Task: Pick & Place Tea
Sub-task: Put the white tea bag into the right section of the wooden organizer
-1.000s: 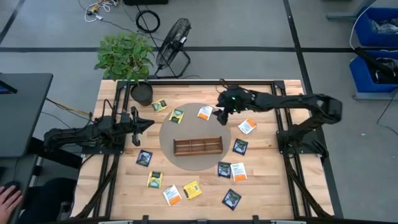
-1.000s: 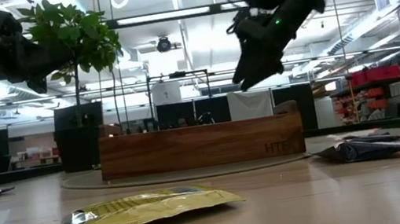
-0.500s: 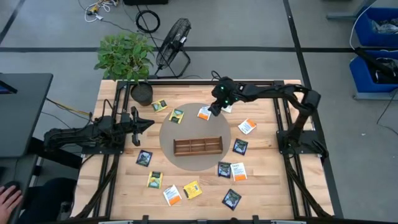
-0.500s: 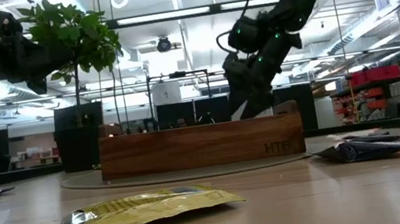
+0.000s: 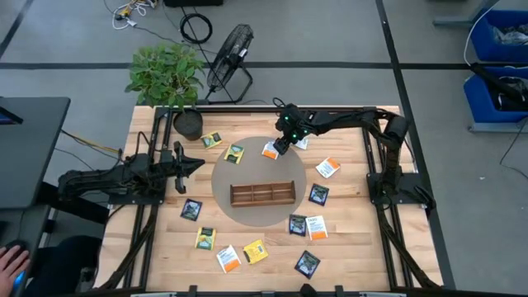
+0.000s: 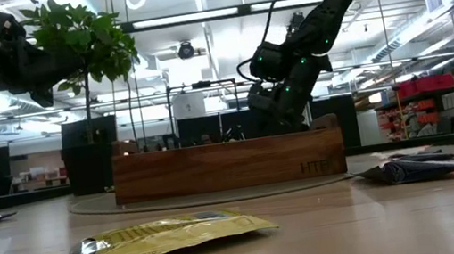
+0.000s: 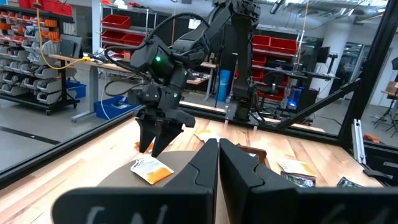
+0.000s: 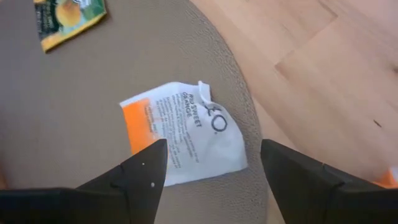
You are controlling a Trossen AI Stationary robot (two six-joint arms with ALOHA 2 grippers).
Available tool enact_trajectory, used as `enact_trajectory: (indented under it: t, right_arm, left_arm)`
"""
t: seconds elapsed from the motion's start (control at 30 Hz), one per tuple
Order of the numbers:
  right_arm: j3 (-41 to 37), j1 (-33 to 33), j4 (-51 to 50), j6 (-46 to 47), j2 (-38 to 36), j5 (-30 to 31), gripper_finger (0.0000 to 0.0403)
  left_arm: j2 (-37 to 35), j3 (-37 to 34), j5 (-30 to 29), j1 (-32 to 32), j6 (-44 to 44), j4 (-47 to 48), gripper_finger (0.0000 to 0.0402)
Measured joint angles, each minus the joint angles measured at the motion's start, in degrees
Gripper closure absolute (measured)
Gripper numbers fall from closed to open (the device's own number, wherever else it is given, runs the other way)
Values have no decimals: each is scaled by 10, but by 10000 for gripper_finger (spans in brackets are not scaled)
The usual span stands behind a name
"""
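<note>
A white-and-orange tea sachet (image 8: 183, 132) lies flat on the far edge of the round brown mat (image 5: 227, 177), also visible as the sachet (image 5: 269, 151) in the high view. My right gripper (image 8: 214, 168) hangs open just above it, pointing steeply down, one finger on either side, touching nothing. In the left wrist view the right gripper (image 7: 158, 138) stands right over the sachet (image 7: 151, 168). The wooden compartment tray (image 5: 261, 193) sits mid-mat. My left gripper (image 5: 194, 165) waits shut and level at the table's left.
More tea sachets lie about: yellow ones (image 5: 235, 153) (image 5: 212, 139) at the far left, a white-and-orange one (image 5: 327, 167) and a black one (image 5: 318, 195) at the right, several along the near edge (image 5: 254, 252). A potted plant (image 5: 188, 124) stands at the far left corner.
My right gripper has come down and toward the table's left, from above the mat's right side to just over the white-and-orange sachet, tipping more steeply downward. The sachet has not moved.
</note>
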State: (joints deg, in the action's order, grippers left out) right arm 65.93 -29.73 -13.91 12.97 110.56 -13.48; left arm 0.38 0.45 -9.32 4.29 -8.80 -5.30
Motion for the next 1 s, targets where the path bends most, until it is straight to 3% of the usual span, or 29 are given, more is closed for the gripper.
enact_trajectory:
  t: [0.23, 0.4, 0.9, 1.0]
  right_arm:
    - [0, 6, 4, -18, 17, -4, 141]
    - [1, 5, 7, -29, 18, -5, 173]
    - [0, 6, 11, -46, 19, 9, 378]
    - [0, 5, 15, -48, 19, 11, 395]
  left_arm:
    - [0, 0, 0, 0, 1, 0, 383]
    - [0, 0, 0, 0, 0, 0, 383]
    - [0, 0, 0, 0, 0, 0, 383]
    - [0, 0, 0, 0, 0, 0, 383]
